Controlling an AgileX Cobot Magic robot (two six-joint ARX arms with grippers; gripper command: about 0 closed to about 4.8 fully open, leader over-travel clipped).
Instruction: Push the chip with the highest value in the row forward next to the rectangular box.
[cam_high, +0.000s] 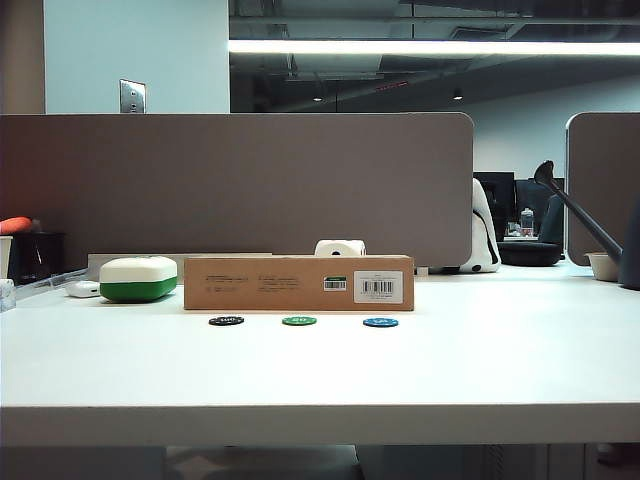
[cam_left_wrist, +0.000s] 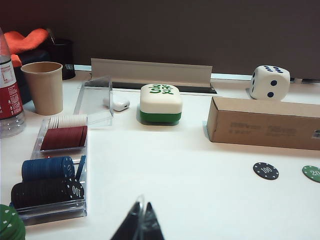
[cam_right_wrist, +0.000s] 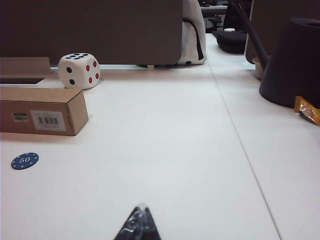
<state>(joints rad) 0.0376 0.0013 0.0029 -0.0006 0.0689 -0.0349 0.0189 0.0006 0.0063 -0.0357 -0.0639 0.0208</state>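
Three chips lie in a row in front of the rectangular box (cam_high: 298, 282). The black chip (cam_high: 226, 321) marked 100 is on the left, a green chip (cam_high: 299, 321) in the middle, a blue chip (cam_high: 380, 322) marked 50 on the right. The left wrist view shows the black chip (cam_left_wrist: 265, 170), the green chip (cam_left_wrist: 312, 173) and the box (cam_left_wrist: 265, 123) ahead of my left gripper (cam_left_wrist: 141, 207), which is shut and holds nothing. In the right wrist view the blue chip (cam_right_wrist: 25, 160) and the box end (cam_right_wrist: 42, 111) lie off to one side of my right gripper (cam_right_wrist: 141, 209), shut with nothing in it. Neither gripper shows in the exterior view.
A white-and-green rounded case (cam_high: 138, 278) sits left of the box. A large white die (cam_left_wrist: 270, 82) stands behind the box. A clear tray of stacked chips (cam_left_wrist: 52, 170), a paper cup (cam_left_wrist: 44, 86) and a bottle (cam_left_wrist: 8, 97) are at the left. A dark watering can (cam_right_wrist: 294, 62) stands at the right.
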